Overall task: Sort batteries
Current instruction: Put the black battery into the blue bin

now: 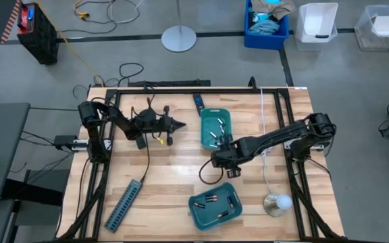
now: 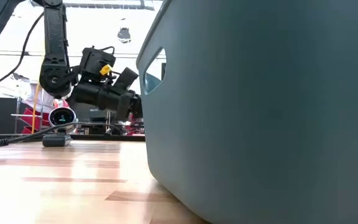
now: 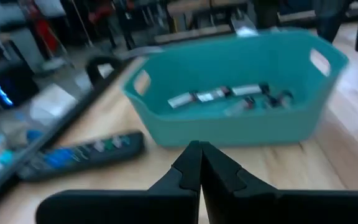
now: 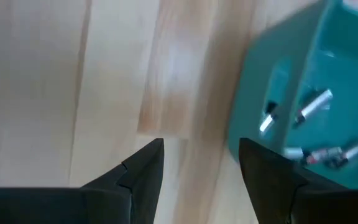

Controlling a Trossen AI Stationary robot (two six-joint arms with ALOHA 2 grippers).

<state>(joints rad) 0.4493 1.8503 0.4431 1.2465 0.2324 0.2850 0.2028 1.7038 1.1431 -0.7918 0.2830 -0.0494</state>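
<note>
Two teal bins hold the batteries. The far bin [image 1: 215, 127] [image 3: 235, 93] contains silvery batteries [image 3: 219, 94] lying on its floor. The near bin [image 1: 216, 206] holds darker batteries [image 1: 211, 200], and its wall [image 2: 266, 112] fills the low view. My left gripper [image 1: 179, 125] [image 3: 199, 152] is shut and empty, hovering left of the far bin and pointing at it. My right gripper [image 1: 217, 159] [image 4: 201, 152] is open and empty over bare wood between the two bins. A bin corner with batteries [image 4: 312, 104] shows beside it.
A black remote-like bar [image 1: 199, 102] [image 3: 79, 155] lies at the far bin's far-left side. A grey power strip [image 1: 123, 204] lies near the table's left near corner. A white cord [image 1: 265, 135] leads to a round object [image 1: 277, 202] on the right. A black cable [image 1: 211, 177] loops between the bins.
</note>
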